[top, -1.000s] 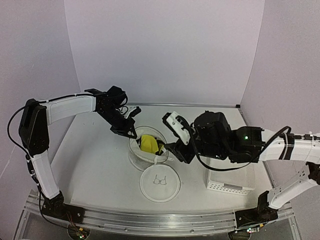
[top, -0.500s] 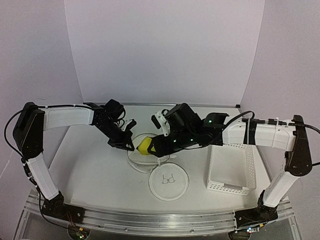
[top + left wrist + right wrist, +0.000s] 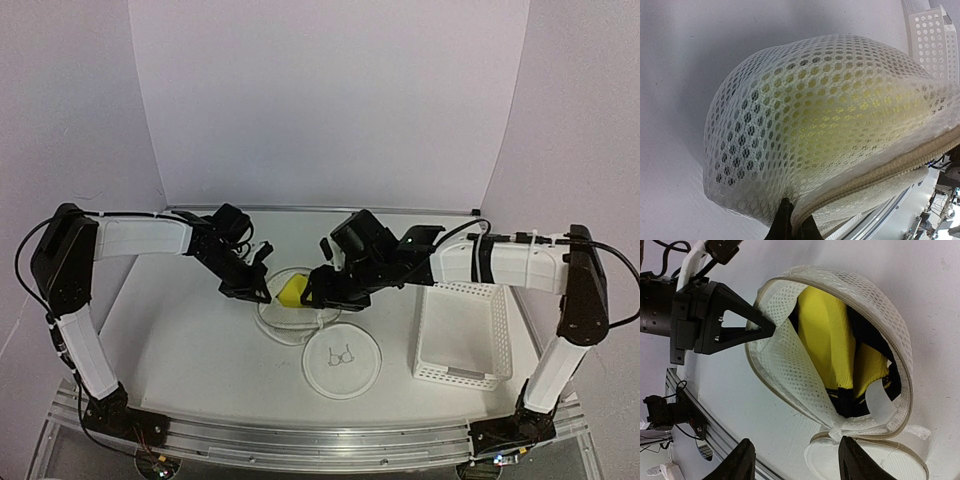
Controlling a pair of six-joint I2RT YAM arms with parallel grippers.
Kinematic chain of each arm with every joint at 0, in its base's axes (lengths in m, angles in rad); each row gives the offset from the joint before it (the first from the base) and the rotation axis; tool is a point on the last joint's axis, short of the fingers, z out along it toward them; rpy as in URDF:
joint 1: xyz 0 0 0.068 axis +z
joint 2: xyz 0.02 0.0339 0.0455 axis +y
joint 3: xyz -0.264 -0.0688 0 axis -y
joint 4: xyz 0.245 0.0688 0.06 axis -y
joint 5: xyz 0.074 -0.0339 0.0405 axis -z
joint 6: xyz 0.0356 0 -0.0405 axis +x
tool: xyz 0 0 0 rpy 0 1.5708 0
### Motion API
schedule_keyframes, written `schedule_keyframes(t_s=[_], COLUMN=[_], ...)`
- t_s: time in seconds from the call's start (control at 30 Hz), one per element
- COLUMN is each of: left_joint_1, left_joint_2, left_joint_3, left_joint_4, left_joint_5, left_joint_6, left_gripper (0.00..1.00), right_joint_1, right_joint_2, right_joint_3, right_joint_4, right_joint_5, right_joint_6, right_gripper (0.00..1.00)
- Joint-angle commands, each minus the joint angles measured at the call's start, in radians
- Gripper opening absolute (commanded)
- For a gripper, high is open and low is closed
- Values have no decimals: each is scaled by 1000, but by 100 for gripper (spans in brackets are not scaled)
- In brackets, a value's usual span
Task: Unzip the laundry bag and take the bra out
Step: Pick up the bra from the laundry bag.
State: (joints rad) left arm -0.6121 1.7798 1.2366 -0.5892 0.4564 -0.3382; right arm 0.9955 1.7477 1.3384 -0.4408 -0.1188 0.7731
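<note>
Well, my left gripper (image 3: 767,328) clamps the floppy laundry bag (image 3: 790,372); my open right gripper (image 3: 797,462) should probably pinch the soft bra (image 3: 825,335).

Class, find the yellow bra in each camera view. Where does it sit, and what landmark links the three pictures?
Top external: the yellow bra lies at table centre, inside the opened laundry bag.
Left wrist: the bra shows yellow through the mesh, right of centre.
Right wrist: the bra lies centre-right, bare in the bag's opening.
Shared landmark: the left gripper pinching the bag's rim.
</note>
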Motion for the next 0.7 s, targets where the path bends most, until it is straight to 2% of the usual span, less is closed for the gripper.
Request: schedule_keyframes(t_s=[0.0, 0.17, 0.67], left_joint_1=[2, 2, 2], left_joint_2=[27, 34, 29], left_joint_3=[17, 18, 9], left_joint_4=[39, 43, 45], left_joint_5=[-21, -15, -1], left_joint_6=[-13, -12, -5], left_gripper=[0, 0, 0], right_joint_1=[-9, -19, -36], right_joint_2=[16, 5, 110], right_joint_3=[-9, -42, 53], right_joint_4=[14, 16, 60], right_joint_5=[29, 100, 107], right_joint_6=[65, 82, 71], right_gripper=[61, 63, 61])
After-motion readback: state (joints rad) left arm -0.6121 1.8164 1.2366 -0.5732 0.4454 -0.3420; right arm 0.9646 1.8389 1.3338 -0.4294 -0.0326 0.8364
